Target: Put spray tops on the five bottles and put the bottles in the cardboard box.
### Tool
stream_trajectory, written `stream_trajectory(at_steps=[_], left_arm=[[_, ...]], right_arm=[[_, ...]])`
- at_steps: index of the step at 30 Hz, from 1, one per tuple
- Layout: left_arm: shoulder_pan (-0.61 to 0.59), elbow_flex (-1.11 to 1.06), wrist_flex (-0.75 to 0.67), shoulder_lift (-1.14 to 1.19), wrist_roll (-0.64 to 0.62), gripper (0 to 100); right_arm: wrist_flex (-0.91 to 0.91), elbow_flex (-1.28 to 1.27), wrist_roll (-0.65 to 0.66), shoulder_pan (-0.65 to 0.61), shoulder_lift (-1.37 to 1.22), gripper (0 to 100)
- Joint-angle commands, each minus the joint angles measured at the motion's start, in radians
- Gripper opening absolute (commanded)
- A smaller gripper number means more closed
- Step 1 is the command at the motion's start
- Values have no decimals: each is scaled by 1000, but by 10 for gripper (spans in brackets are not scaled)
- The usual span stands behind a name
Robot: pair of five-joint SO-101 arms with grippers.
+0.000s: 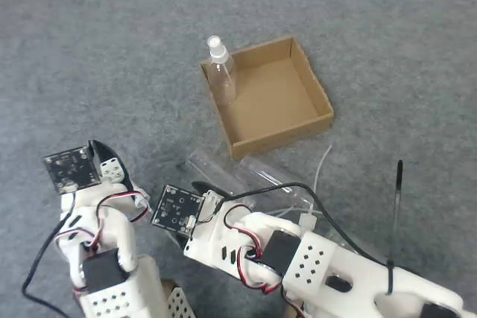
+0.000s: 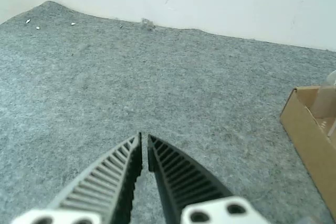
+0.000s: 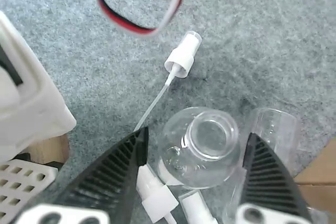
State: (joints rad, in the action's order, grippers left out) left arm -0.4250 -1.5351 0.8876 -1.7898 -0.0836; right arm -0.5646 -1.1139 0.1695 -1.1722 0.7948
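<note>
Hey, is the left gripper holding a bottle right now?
No, the left gripper is shut with nothing in it, above the grey carpet.

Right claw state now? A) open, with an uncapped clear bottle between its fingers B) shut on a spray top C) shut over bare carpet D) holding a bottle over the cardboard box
A: in the right wrist view the right claw stands open either side of an uncapped clear bottle.
</note>
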Motion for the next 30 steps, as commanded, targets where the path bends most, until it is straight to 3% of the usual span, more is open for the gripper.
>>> stream_trajectory(at_steps=[1,9,15,21,30], left_arm=[[-3,19,-37,-15,2,16],[-3,19,-37,-15,2,16],[-2,19,-37,-15,2,16],[-2,19,-37,-15,2,16],[5,18,-37,-15,2,16]], right_arm=[[16,8,15,21,22,237],[21,8,21,21,22,130],[12,12,106,22,35,24],[10,21,107,47,45,18],[-159,41,107,93,266,17]])
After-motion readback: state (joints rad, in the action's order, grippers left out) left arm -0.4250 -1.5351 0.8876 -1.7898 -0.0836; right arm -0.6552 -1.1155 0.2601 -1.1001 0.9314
